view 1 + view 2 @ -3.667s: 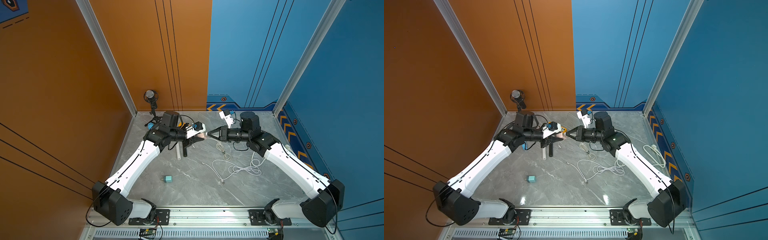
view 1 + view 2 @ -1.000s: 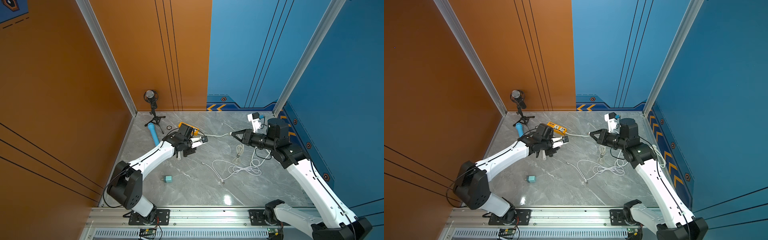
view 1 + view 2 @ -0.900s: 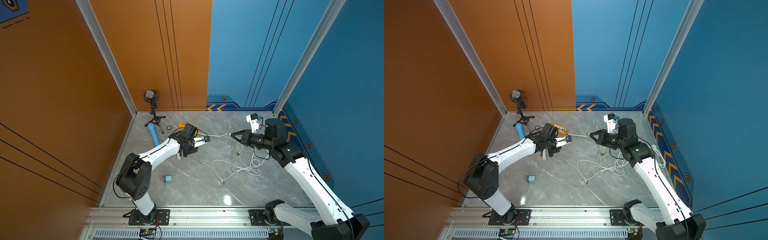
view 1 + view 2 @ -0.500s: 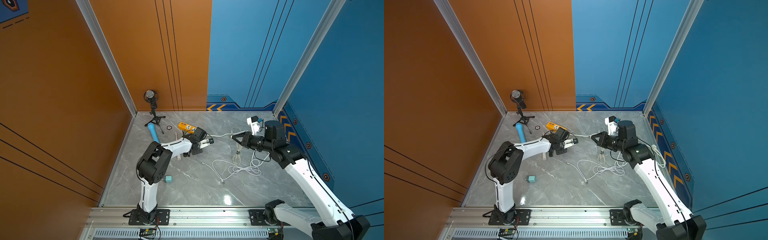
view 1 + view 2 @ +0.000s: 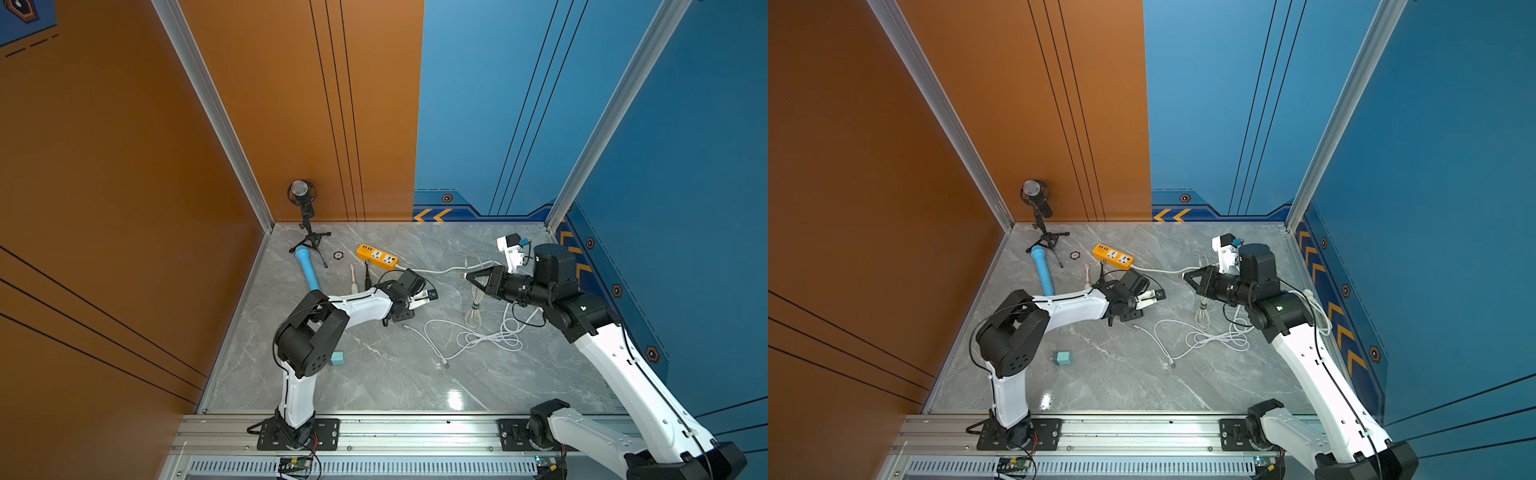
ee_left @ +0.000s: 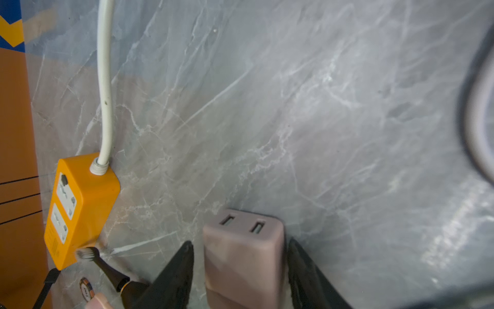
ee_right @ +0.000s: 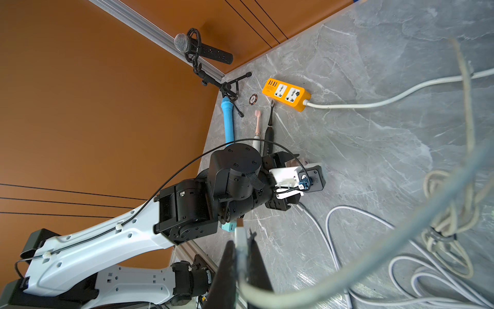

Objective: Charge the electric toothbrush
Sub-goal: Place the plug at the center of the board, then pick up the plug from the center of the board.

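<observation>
**Entry: charging set-up, grey marble tabletop (image 5: 374,386)**

1. Task items. Two electric toothbrushes lie side by side towards the far left corner. One is slim and black (image 7: 268,128), the other pink and white (image 7: 257,128). Their heads point at the orange two-socket power strip (image 5: 377,255), and neither has a cable attached.
2. Left gripper (image 6: 240,242). It is low over the tabletop just beside the brush handles. Its fingers stand apart on either side of a pale mauve two-port USB adapter block (image 6: 242,259), with a sliver of gap on each side.
3. Right gripper (image 5: 468,277). It is raised near the middle of the tabletop, with its fingers pinched on the silver USB plug (image 7: 239,235) of a beige cable whose tied bundle (image 5: 473,307) hangs beneath.
4. Progress, as judged: early. The strip's sockets look empty, the adapter's ports are empty, and both brushes are unconnected. Left to do are adapter into strip, plug into adapter, and cable to brush.
5. Surroundings.
   - A black microphone on a tripod (image 5: 300,195) stands in the far left corner.
   - A blue tube (image 5: 307,270) lies along the left edge.
   - A small dark round disc (image 5: 338,254) lies near the strip.
   - A teal block (image 5: 337,357) sits near the left arm.
6. Obstructions.
   - A loose white cable (image 5: 469,338) sprawls below the right gripper.
   - The strip's white cord (image 5: 440,271) crosses between the arms.
   - The black brush head lies right against the strip.
</observation>
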{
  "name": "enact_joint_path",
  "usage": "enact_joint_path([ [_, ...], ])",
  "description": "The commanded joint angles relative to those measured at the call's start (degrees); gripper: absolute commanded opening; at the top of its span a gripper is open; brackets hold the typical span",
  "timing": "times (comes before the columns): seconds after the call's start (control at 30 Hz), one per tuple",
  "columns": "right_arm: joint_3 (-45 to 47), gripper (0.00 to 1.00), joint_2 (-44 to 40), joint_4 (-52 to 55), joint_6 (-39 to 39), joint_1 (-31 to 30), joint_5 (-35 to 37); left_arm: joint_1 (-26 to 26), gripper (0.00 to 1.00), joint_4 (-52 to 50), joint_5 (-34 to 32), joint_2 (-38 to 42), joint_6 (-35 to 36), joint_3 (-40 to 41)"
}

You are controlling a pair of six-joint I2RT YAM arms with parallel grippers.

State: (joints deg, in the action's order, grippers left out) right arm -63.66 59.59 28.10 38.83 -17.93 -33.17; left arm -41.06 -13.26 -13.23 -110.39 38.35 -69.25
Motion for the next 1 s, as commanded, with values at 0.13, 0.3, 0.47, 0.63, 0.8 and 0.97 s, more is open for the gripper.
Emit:
enact_joint_path([
  [0.13, 0.83, 0.0, -1.23, 1.17, 0.2, 0.44, -0.96, 1.93, 0.68, -4.91, 14.01, 7.66, -10.95, 2.65],
  [0.3, 0.84, 0.0, -0.17, 1.08, -0.34, 0.41, -0.75, 8.66, 0.77, -6.14, 27.31, 10.07, -14.11, 2.33],
  [0.47, 0.03, 0.0, 1.52, 1.08, -0.43, 0.42, -1.07, 11.92, 0.76, -11.05, 34.12, 5.14, -12.38, -2.72],
  [0.63, -0.18, 0.0, 1.21, 1.08, -0.52, 0.44, -0.76, 12.32, 0.75, -13.5, 39.17, 2.29, -10.32, -5.8],
  [0.8, 0.79, 0.0, 0.01, 1.08, -0.4, 0.53, -0.47, 11.93, 0.72, -16.74, 34.63, -1.04, -10.89, -10.04],
  [0.97, 1.28, 0.0, -0.83, 1.26, -0.6, 1.02, -0.62, 10.73, 0.66, -21.84, 29.81, -4.1, -7.46, -13.15],
])
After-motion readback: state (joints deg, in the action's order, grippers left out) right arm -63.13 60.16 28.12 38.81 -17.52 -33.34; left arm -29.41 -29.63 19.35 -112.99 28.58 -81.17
